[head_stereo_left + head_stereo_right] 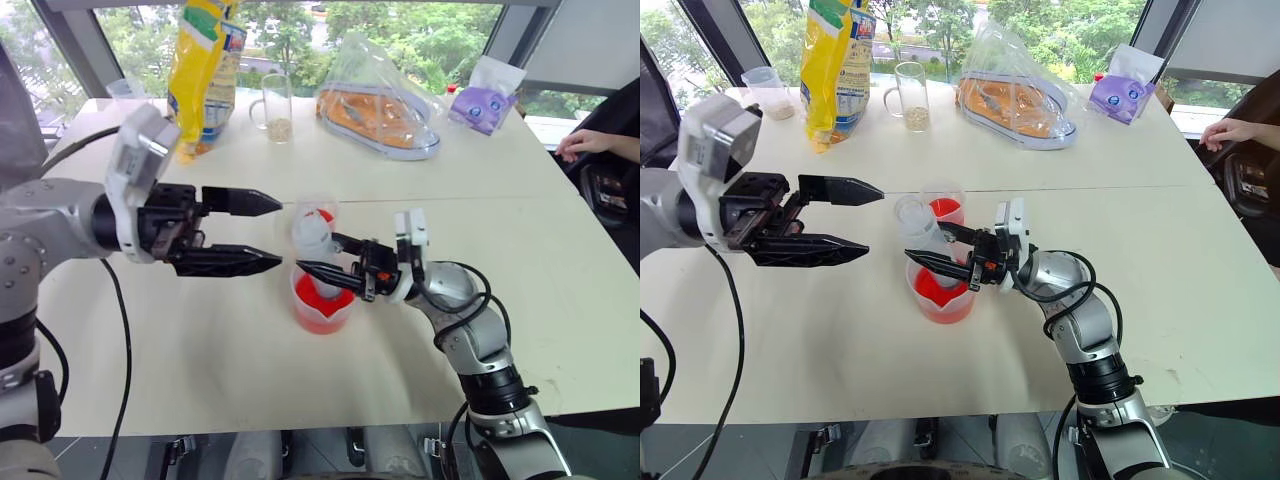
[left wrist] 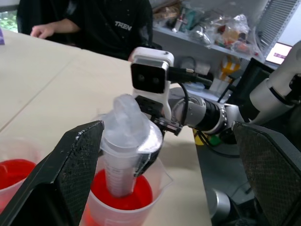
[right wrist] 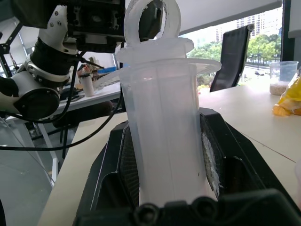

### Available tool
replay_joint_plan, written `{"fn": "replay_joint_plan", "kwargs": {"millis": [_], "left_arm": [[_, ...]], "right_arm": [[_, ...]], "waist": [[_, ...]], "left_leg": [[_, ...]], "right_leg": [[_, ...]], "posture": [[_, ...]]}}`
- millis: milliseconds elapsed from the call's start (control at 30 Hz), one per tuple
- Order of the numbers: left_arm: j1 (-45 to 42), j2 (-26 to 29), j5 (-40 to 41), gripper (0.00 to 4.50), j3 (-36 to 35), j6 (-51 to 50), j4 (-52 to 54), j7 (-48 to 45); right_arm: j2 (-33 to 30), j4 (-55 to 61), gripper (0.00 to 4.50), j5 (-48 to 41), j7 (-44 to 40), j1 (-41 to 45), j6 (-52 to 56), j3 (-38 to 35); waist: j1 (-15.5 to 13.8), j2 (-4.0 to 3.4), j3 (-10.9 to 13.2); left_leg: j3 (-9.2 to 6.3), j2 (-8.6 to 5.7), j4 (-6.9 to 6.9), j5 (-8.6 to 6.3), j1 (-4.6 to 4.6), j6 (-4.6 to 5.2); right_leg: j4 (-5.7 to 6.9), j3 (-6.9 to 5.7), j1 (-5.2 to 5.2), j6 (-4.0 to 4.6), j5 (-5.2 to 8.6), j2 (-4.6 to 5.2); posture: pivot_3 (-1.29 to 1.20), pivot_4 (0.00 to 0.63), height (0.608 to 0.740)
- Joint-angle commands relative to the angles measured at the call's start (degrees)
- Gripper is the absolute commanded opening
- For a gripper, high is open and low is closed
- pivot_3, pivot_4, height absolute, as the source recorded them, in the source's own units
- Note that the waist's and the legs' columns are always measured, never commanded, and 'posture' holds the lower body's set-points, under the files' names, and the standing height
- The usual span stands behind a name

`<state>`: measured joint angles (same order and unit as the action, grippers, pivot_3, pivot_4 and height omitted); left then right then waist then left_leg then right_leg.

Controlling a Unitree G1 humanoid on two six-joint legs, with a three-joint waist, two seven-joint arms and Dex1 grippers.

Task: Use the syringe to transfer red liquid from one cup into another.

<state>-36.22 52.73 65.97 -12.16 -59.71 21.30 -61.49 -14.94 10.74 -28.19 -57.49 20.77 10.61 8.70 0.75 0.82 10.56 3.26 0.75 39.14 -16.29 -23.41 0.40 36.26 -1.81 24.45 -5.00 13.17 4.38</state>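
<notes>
right tool point(image 1: 930, 252) gripping syringe point(image 1: 917, 226) (over beaker point(image 1: 940, 297))

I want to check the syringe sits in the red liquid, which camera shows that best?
The left wrist view: the syringe stands in the beaker's red liquid. Both eye views show it smaller; the right wrist view shows its barrel clamped in the right gripper.

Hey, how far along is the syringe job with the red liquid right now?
Done: the right gripper is shut on the syringe, whose tip sits down in the wide beaker of red liquid. In hand: the open left gripper hovers beside the plunger end. Left: drawing liquid and emptying it into the smaller cup, which already holds some red.
</notes>
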Motion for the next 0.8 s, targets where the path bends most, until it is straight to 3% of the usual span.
{"fn": "replay_joint_plan", "kwargs": {"millis": [33,333,700,800], "left_arm": [[0.2,-0.4,0.4,4.50,0.1,1.0,1.1,0.1],[-1.3,-5.2,-2.2,4.50,4.2,2.5,-1.0,1.0],[-2.9,-6.9,-2.8,4.50,6.5,2.7,-2.6,-2.2],[-3.1,-6.8,-2.4,3.63,6.4,2.3,-2.9,-2.9]], "right_arm": [[-0.5,1.2,1.41,-0.3,0.2,1.0,-0.5,-0.6],[-1.5,1.9,1.41,-0.4,0.1,0.6,-0.3,0.0],[-2.2,1.1,1.41,-0.3,-0.6,0.9,-0.4,0.1],[-2.3,1.1,1.41,-0.3,-0.6,0.9,-0.4,0.1]], "waist": [[0.0,0.00,0.0],[0.0,0.00,0.0],[0.0,0.00,0.0],[0.0,0.00,0.0]], "left_leg": [[0.00,0.00,0.00,0.00,0.00,0.00],[0.00,-0.02,0.00,0.00,0.01,0.00],[-0.01,-0.01,0.00,0.00,0.01,0.00],[-0.01,-0.01,0.00,0.00,0.01,0.00]], "right_leg": [[0.00,0.00,0.00,0.00,0.00,0.00],[0.00,0.00,-0.01,0.00,0.00,0.00],[0.00,0.00,-0.02,0.00,0.00,-0.02],[0.00,0.00,-0.02,0.00,0.00,-0.02]], "posture": [[0.00,0.150,0.740],[0.00,0.150,0.740],[0.00,0.150,0.740],[0.00,0.150,0.740]]}}
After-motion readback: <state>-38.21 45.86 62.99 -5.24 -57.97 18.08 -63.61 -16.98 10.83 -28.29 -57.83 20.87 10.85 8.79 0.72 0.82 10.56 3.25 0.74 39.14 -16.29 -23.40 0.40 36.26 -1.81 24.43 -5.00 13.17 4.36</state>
